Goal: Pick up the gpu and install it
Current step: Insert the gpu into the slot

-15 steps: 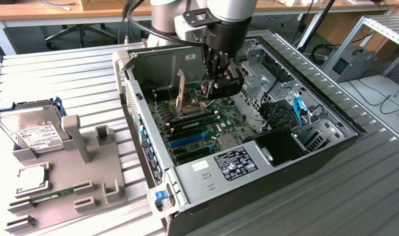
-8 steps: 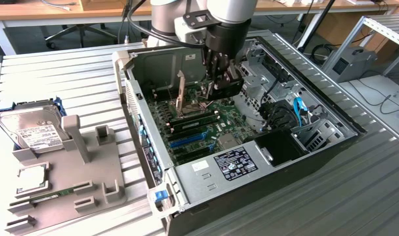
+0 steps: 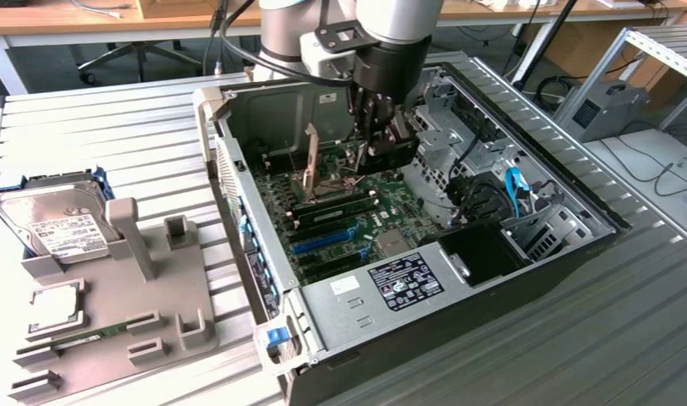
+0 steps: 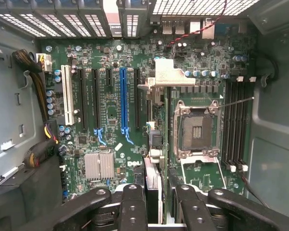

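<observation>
The slatted metal table [image 3: 118,118] carries everything, and its edges run out of the exterior view. On it lies the open computer case [image 3: 355,355], side panel off, with its near corner cut off by the picture edge. The robot arm comes down into the case and hides part of the rear wall behind it.

Inside the case, the green motherboard [image 4: 111,139] fills the floor. The word "DELL" can be read in white beside a finned silver heatsink [image 4: 98,165]. At the case's near end sits the power supply [image 3: 377,288]. Its black-and-white label is too small to read.

On the table to the exterior view's left of the case stands a grey holder tray [image 3: 129,330]. At the tray's far end rests a silver hard drive [image 3: 50,224] with a white label, print illegible. A narrow green memory stick [image 3: 96,332] lies in a slot of the tray, partly sunk from sight.

The gripper [image 4: 160,202] is inside the case, above the motherboard, with its 2 black fingers [image 4: 132,202] clamped on the gpu [image 4: 154,180]. The card is seen edge-on in the wrist view, so its faces stay hidden. In the exterior view the gpu [image 3: 391,156] is a dark block below the fingers, hard to separate from them.

On the motherboard, 1 long blue slot [image 4: 124,98] stands among black ones. The open CPU socket [image 4: 196,127] lies beside them — the gpu hangs between the two, apart from the board.
</observation>
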Controlling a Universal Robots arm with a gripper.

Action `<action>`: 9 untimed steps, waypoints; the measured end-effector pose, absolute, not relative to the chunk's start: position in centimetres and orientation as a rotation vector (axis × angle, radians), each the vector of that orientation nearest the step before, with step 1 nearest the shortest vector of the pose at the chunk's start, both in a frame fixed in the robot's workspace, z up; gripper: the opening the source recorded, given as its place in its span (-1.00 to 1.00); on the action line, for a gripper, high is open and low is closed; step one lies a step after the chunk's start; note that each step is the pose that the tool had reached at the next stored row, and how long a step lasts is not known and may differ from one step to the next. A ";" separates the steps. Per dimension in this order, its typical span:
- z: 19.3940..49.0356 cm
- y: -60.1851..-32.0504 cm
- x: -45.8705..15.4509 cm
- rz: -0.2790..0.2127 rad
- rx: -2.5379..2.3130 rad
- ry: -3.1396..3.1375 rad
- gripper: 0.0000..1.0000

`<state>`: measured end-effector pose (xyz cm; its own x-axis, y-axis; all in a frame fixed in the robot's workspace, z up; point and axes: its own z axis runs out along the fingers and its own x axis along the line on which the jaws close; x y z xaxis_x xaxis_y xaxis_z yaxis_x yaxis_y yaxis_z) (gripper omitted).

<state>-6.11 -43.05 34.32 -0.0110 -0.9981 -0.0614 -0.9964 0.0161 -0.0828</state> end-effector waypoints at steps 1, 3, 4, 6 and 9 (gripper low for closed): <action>34.3 -43.1 -6.1 -0.024 -2.135 2.164 -0.41; 34.2 -43.1 -6.1 -0.024 -2.135 2.164 -0.41; 34.2 -43.1 -6.1 -0.024 -2.135 2.164 -0.41; 34.1 -43.1 -6.1 -0.024 -2.135 2.164 -0.41; 34.0 -43.1 -6.1 -0.024 -2.135 2.164 -0.41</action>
